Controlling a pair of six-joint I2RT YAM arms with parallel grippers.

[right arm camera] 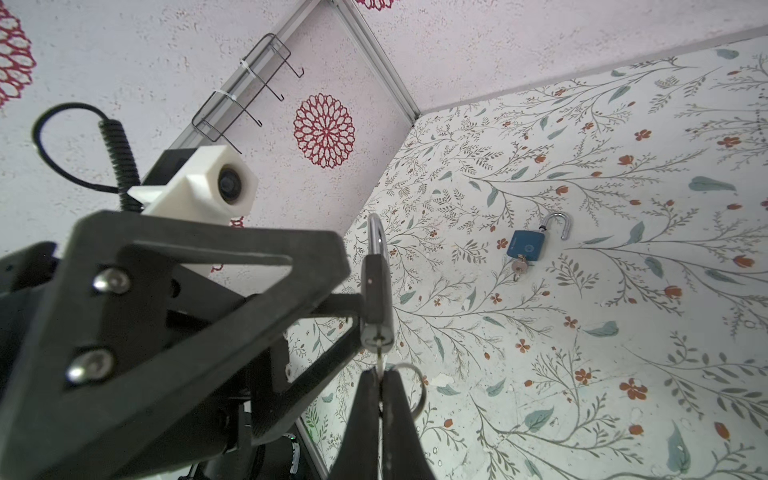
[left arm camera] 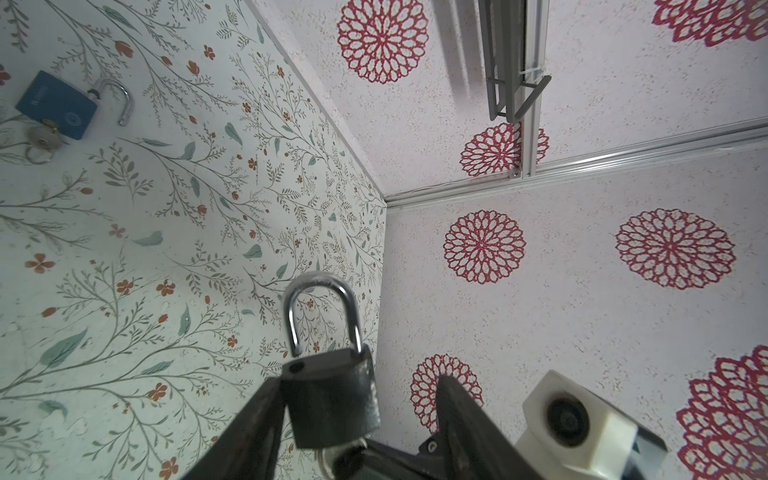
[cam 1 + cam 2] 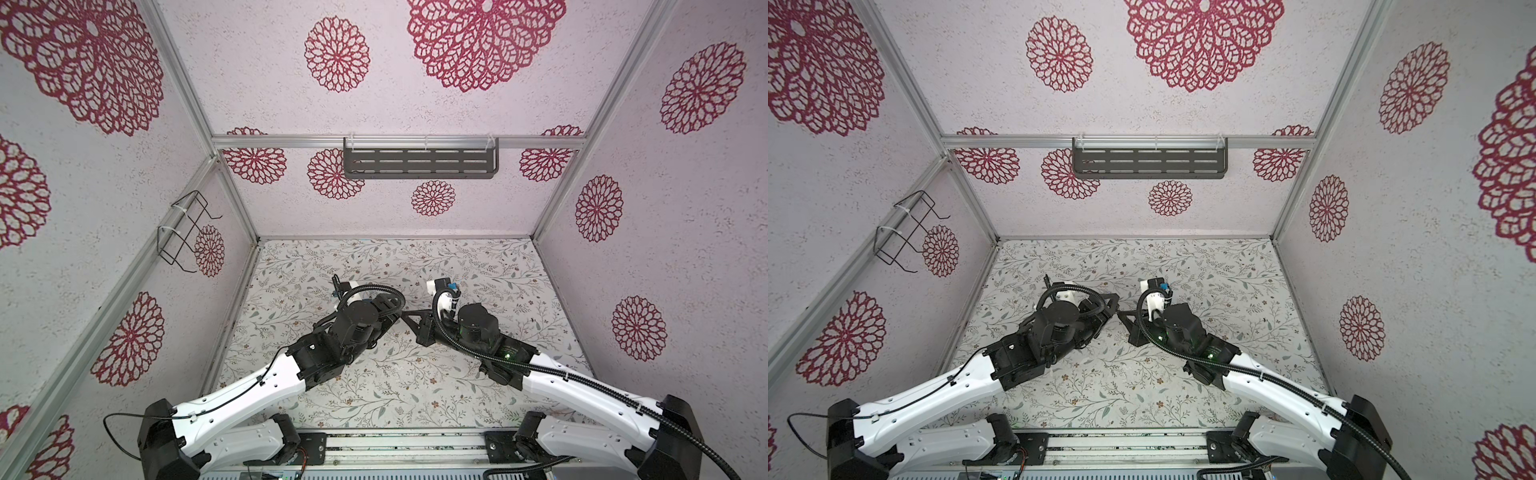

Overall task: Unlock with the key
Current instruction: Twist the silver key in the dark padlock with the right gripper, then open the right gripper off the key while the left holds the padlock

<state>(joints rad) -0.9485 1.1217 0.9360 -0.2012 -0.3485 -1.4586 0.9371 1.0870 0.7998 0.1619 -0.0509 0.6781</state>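
A dark padlock (image 2: 332, 399) hangs between the fingers of my left gripper (image 2: 359, 380). Its silver shackle (image 2: 320, 291) has sprung: one leg is out of its hole. The left gripper is open; one finger (image 2: 257, 415) touches the lock's side and the other finger (image 2: 457, 415) stands apart from it. My right gripper (image 1: 380, 374) is shut on the key (image 1: 380, 359), which sits in the keyhole at the foot of the padlock (image 1: 376, 291). A key ring (image 1: 411, 386) hangs beside it. In both top views the two grippers (image 3: 401, 311) (image 3: 1119, 307) meet mid-table and hide the lock.
A blue padlock (image 2: 58, 106) (image 1: 525, 246) lies on the floral table with its shackle open and its own key in it. A dark slotted shelf (image 3: 419, 162) hangs on the back wall and a wire rack (image 3: 187, 232) on the left wall.
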